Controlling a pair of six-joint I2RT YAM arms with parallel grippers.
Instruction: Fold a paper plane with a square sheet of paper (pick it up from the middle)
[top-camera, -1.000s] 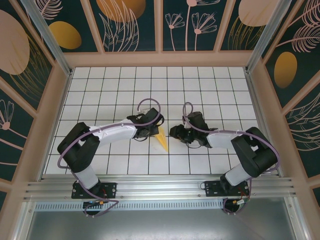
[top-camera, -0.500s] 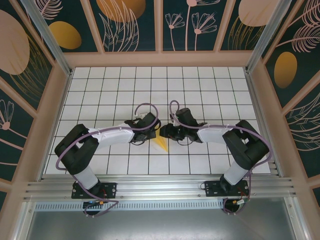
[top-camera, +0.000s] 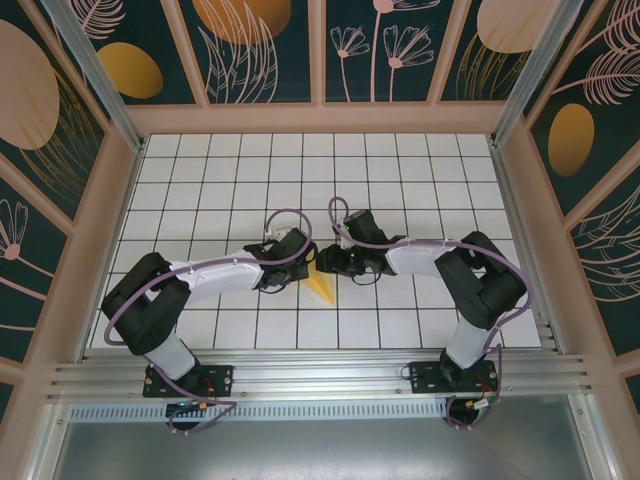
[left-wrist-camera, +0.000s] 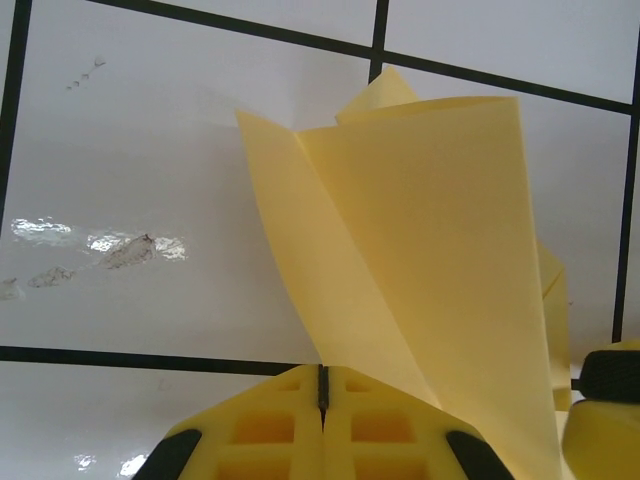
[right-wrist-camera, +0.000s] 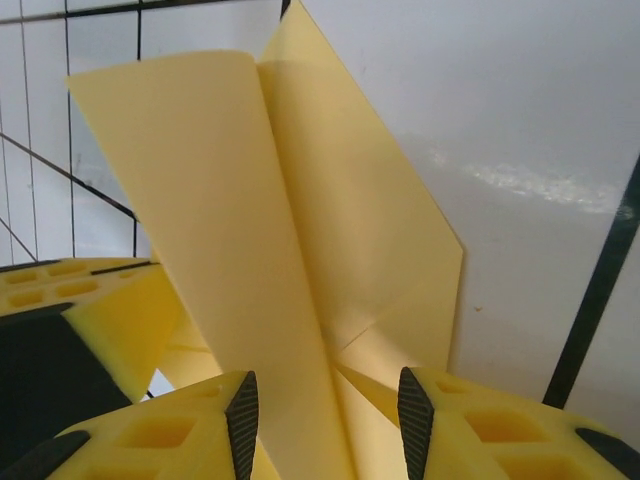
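The square sheet of paper, folded into a pale-yellow pointed paper plane (top-camera: 321, 288), lies at the table's middle with its tip toward the near edge. My left gripper (top-camera: 305, 268) is shut, and a raised fold of the plane (left-wrist-camera: 430, 250) rises straight out of its closed seam (left-wrist-camera: 328, 372). From the right, my right gripper (top-camera: 323, 264) stands open astride the plane (right-wrist-camera: 300, 200), its two fingertips (right-wrist-camera: 245, 420) on either side of the centre crease without pinching it. The two grippers almost touch over the plane's wide end.
White grid-tiled table (top-camera: 400, 180) with walls on the left, right and far sides and a metal rail at the near edge. A yellow finger of the left gripper (right-wrist-camera: 90, 310) sits close beside the right gripper's jaws.
My right gripper has come leftward to the plane and opened a little wider around it. The left gripper has finished closing on the fold and shifted slightly left.
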